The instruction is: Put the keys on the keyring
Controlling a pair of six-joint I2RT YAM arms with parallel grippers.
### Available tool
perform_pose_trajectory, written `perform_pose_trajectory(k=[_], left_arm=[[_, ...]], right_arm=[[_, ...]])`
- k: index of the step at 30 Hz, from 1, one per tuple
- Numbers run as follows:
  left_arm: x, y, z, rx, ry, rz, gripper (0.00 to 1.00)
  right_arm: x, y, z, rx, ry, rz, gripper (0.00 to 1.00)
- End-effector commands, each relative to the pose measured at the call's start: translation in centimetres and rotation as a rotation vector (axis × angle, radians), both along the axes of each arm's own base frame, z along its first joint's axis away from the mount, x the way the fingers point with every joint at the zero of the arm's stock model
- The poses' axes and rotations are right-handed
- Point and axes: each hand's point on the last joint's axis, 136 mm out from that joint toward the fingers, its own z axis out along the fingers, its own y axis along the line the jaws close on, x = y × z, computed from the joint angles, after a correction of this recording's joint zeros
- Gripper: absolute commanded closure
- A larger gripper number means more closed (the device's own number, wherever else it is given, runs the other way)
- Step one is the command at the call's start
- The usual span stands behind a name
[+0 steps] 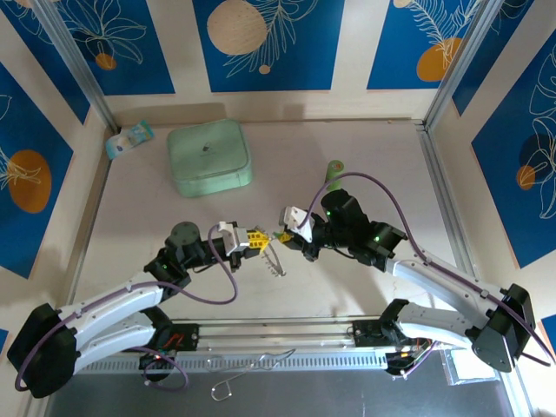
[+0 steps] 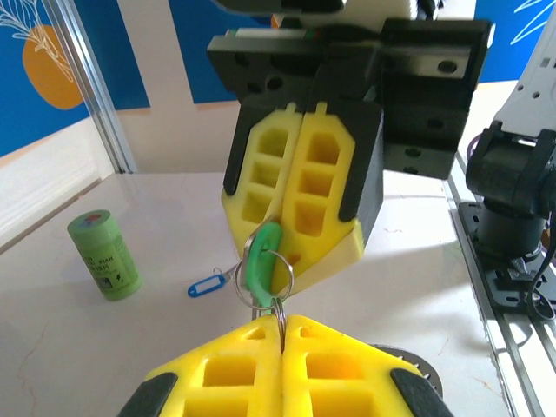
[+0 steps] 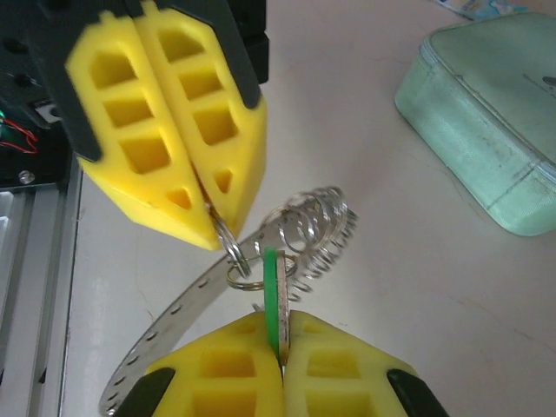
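Over the beige tabletop [image 1: 139, 217], the left gripper [image 2: 282, 323] is pinching the keyring [image 3: 182, 314] by its small wire loop, fingers closed tight. The right gripper [image 3: 280, 334] is clamping the green key [image 3: 271, 287] against that loop, while the blue key [image 2: 207, 285] is lying apart.

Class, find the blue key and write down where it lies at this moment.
In the left wrist view the blue key lies flat on the table, between the upright green cylinder on its left and the green key on its right.
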Motion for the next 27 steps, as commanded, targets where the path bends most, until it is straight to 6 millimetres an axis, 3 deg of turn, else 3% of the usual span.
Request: perform_pose_trajectory(k=[1,4,6,8,11,16,19,22,25,27], left_arm=[[-0.1,-0.2,1.0,0.008,-0.030,-0.016,1.00],[0.3,-0.2,0.7,0.017,-0.021,0.009,0.96],[0.5,-0.1,0.7,0.016,-0.016,0.025,0.70],[0.7,0.3,0.9,-0.001,-0.017,0.054,0.52],[1.9,1.4,1.7,-0.048,-0.031,0.161,0.42],[5.8,6.7,4.0,-0.164,-0.021,0.553,0.33],[7.5,10.6,4.6,-0.190,0.002,0.788,0.32],[8.3,14.8,5.1,-0.223,0.012,1.008,0.32],[8.2,17.6,5.8,-0.270,0.005,1.136,0.31],[8.0,18.5,6.2,-0.281,0.007,1.170,0.31]], right_arm=[[-0.1,0.1,2.8,0.040,-0.067,0.014,1.00],[0.0,0.0,2.9,0.032,-0.081,0.009,1.00],[0.2,-0.1,2.8,0.019,-0.091,-0.006,1.00],[0.5,-0.3,2.7,0.005,-0.095,-0.021,1.00],[1.0,-0.9,1.2,-0.055,-0.088,-0.047,1.00],[1.7,-0.9,-1.4,-0.144,-0.058,-0.059,1.00],[1.9,1.0,-0.6,-0.114,-0.051,-0.019,1.00],[1.5,4.1,0.2,-0.075,-0.043,0.059,1.00],[1.1,7.5,0.5,-0.033,-0.023,0.127,1.00],[1.4,9.4,0.7,0.001,-0.025,0.146,1.00]])
